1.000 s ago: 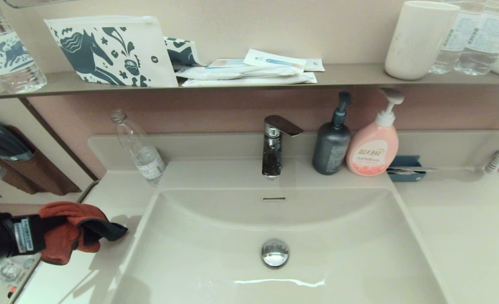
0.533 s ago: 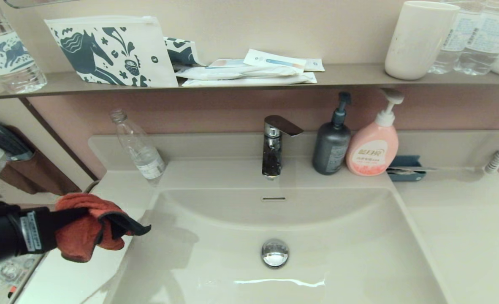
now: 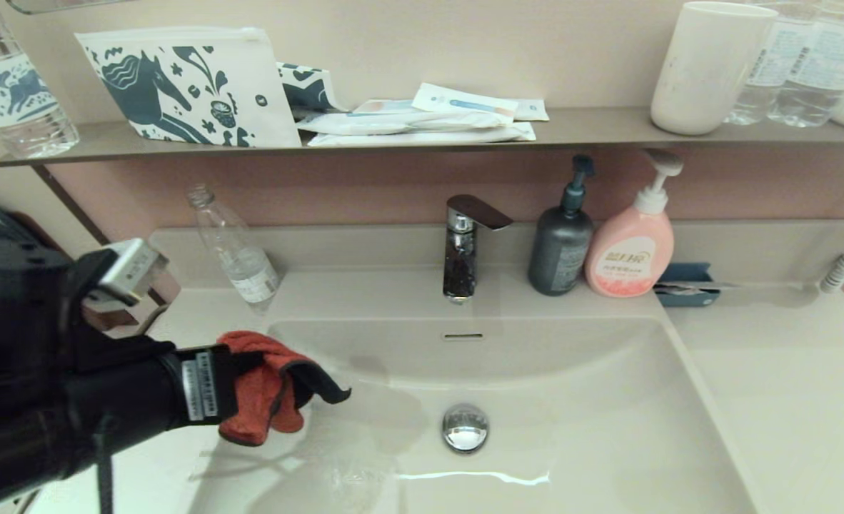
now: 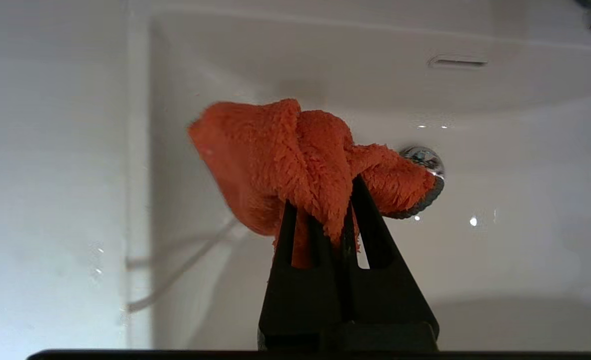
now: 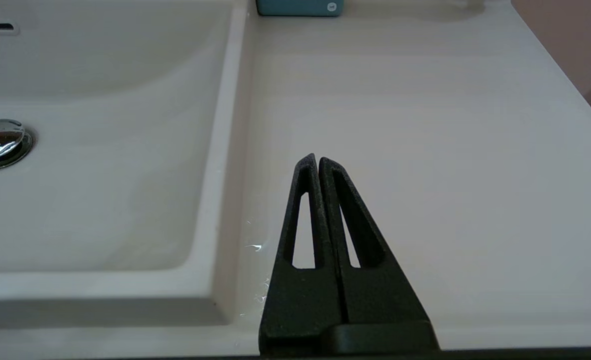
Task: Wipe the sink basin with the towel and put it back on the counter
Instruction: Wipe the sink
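My left gripper (image 3: 250,385) is shut on the bunched orange-red towel (image 3: 265,389), whose dark grey edge points toward the drain. It hangs over the left side of the cream-white sink basin (image 3: 572,400), above its sloping wall, left of the chrome drain plug (image 3: 465,427). In the left wrist view the towel (image 4: 295,155) bulges out past the black fingers (image 4: 370,220), with the drain plug (image 4: 424,156) just beyond it. The right gripper (image 5: 318,161) is shut and empty above the counter (image 5: 415,115) to the right of the basin; it does not show in the head view.
A chrome faucet (image 3: 463,246) stands behind the basin, with a dark pump bottle (image 3: 561,239), a pink pump bottle (image 3: 633,243) and a blue holder (image 3: 686,282) to its right. A clear plastic bottle (image 3: 235,251) stands at the back left. The grey-brown wall shelf (image 3: 593,128) runs overhead.
My left arm has carried the towel rightward, from over the left counter to over the basin's left side. The right gripper shows no earlier frame.
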Available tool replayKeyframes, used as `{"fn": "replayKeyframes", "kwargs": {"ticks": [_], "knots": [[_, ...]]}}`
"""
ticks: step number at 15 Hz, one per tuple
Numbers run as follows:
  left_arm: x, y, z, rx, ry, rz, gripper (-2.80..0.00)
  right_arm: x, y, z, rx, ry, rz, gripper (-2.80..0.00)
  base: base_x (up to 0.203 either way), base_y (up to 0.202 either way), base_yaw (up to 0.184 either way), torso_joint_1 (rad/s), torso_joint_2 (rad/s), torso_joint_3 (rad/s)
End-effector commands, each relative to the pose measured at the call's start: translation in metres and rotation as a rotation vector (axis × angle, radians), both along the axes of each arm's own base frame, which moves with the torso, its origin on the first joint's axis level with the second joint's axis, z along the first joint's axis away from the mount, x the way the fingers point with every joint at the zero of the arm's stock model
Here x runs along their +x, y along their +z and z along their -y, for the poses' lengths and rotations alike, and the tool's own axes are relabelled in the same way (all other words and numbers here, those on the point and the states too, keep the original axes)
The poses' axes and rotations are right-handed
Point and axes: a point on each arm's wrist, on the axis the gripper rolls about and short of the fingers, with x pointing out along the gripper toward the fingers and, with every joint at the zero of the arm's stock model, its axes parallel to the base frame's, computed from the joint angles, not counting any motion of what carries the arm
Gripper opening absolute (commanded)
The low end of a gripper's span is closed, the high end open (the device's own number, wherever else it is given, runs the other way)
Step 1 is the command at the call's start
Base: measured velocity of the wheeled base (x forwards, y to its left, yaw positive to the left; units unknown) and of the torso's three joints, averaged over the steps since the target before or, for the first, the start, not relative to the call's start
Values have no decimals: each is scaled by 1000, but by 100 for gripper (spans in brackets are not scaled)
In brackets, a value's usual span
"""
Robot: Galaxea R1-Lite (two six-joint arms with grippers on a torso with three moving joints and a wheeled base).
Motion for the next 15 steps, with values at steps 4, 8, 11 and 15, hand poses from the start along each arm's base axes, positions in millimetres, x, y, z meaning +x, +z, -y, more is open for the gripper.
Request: {"fn": "replayKeyframes", "kwargs": {"ticks": [4,8,11,15], "knots": [[7,-31,55,-10,17,-149,-280,0,0,0,0,0,-1,-280,0,0,0,0,0,0],[1,-66,52,111,33,-270,-280,0,0,0,0,0,-1,-280,0,0,0,0,0,0],[-4,-81,50,151,30,-309,-280,0,0,0,0,0,-1,-280,0,0,0,0,0,0],[-1,-109,50,232,48,-375,-280,0,0,0,0,0,0,-280,0,0,0,0,0,0]]}}
